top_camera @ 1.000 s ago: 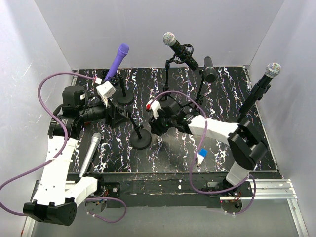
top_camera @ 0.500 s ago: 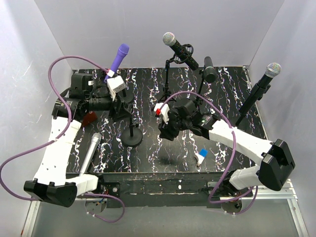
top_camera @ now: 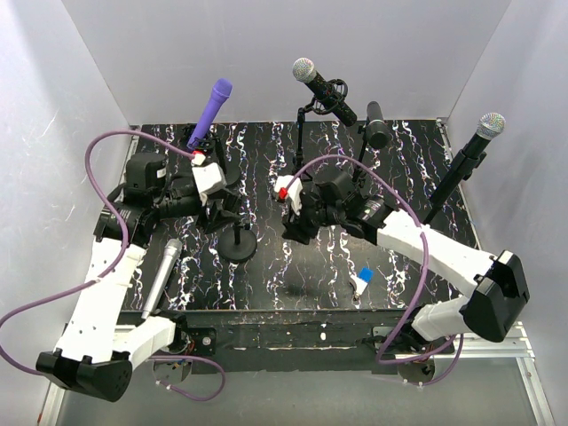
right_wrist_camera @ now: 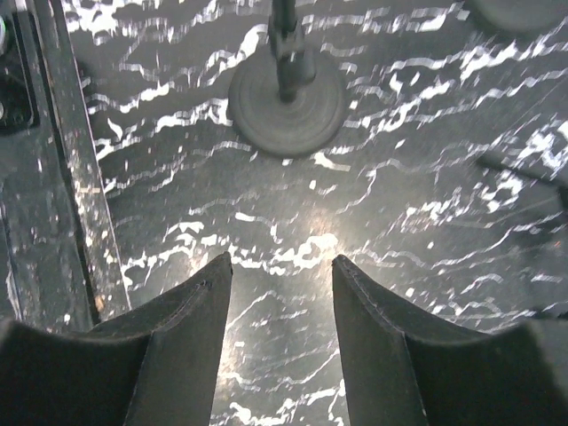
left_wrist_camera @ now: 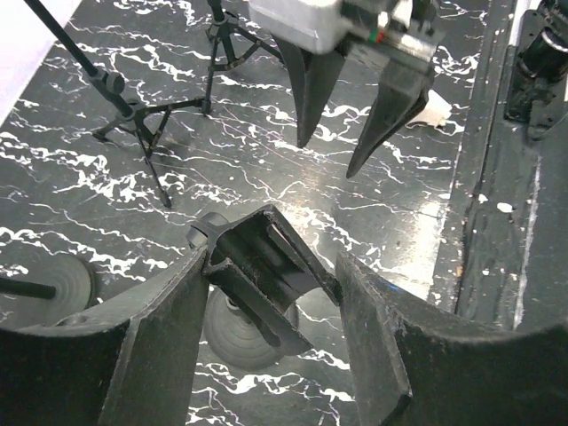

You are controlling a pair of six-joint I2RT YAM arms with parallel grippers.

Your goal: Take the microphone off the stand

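The left gripper [left_wrist_camera: 271, 259] grips the empty clip [left_wrist_camera: 262, 266] of a round-based stand [top_camera: 238, 247] near the middle of the marbled black table [top_camera: 311, 275], its jaws narrowed onto the clip's two sides. At the clip's 3 o'clock in the overhead view, the right gripper [right_wrist_camera: 280, 262] hangs with its jaws moderately wide and nothing between them. The silver microphone [top_camera: 161, 277] lies flat on the table at the stand's 8 o'clock, just beside the left arm (off the stand, touching neither gripper). A purple microphone [top_camera: 211, 111] and a mesh-headed microphone [top_camera: 321, 87] sit tilted in their own stands towards the table's 11 and 12 o'clock.
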